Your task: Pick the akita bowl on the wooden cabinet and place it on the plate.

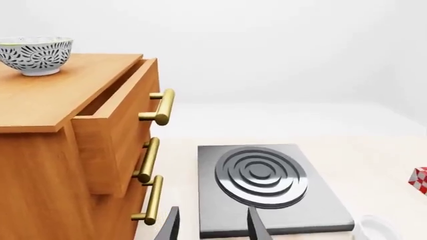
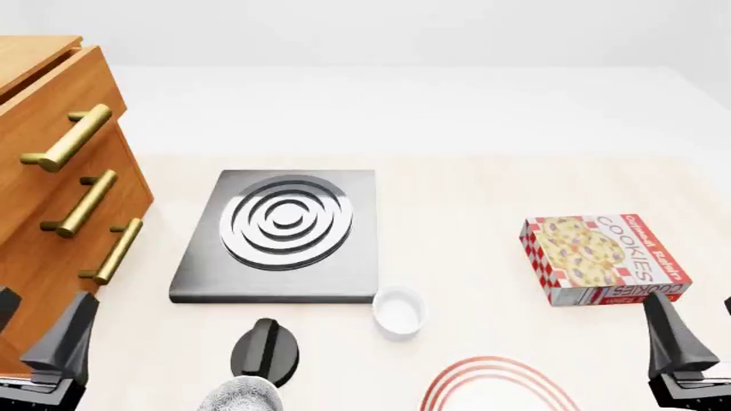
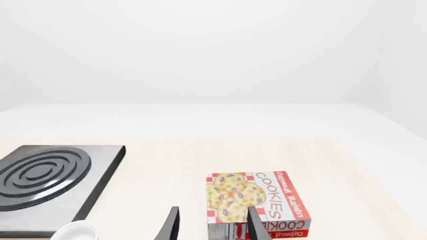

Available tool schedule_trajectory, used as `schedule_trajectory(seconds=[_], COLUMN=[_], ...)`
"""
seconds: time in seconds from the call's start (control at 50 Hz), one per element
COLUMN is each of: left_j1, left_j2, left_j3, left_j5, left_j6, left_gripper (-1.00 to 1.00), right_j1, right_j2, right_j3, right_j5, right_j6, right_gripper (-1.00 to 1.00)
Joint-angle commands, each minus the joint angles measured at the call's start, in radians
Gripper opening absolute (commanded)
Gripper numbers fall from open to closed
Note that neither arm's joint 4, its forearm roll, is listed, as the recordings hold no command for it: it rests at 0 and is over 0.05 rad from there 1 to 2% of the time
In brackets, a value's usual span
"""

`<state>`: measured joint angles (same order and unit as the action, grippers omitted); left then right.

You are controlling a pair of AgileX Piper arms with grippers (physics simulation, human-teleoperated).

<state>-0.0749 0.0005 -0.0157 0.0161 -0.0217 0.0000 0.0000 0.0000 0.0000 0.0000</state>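
The left end effector (image 1: pixel 212 226) hangs with fingers apart and empty, as does the right end effector (image 3: pixel 212 225). The akita bowl (image 1: pixel 37 54) sits upright on top of the wooden cabinet (image 1: pixel 60 150), well apart from the plate (image 2: pixel 502 387) at the table's (image 2: pixel 457 188) near edge. It looks rigid, glazed, likely slippery and breakable; pinching its rim seems best. Two speckled bowls, one plate, one cabinet.
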Motion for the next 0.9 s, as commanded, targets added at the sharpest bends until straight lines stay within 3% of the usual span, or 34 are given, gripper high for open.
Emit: schedule_trajectory(seconds=[0.02, 0.16, 0.38, 0.9], left_j1=[-0.026, -0.047, -0.050, -0.030], left_j2=[0.001, 0.000, 0.007, 0.164], left_j3=[-0.038, -0.097, -0.232, -0.367], left_j5=[0.061, 0.098, 0.213, 0.187], left_j6=[0.032, 0.071, 0.055, 0.050], left_gripper=[1.00, 1.00, 1.00, 1.00], right_j1=[0.000, 0.000, 0.000, 0.000], right_j2=[0.000, 0.000, 0.000, 0.000], right_j3=[0.000, 0.000, 0.000, 0.000], right_j5=[0.000, 0.000, 0.000, 0.000], right_j6=[0.000, 0.000, 0.000, 0.000], right_gripper=[1.00, 1.00, 1.00, 1.00])
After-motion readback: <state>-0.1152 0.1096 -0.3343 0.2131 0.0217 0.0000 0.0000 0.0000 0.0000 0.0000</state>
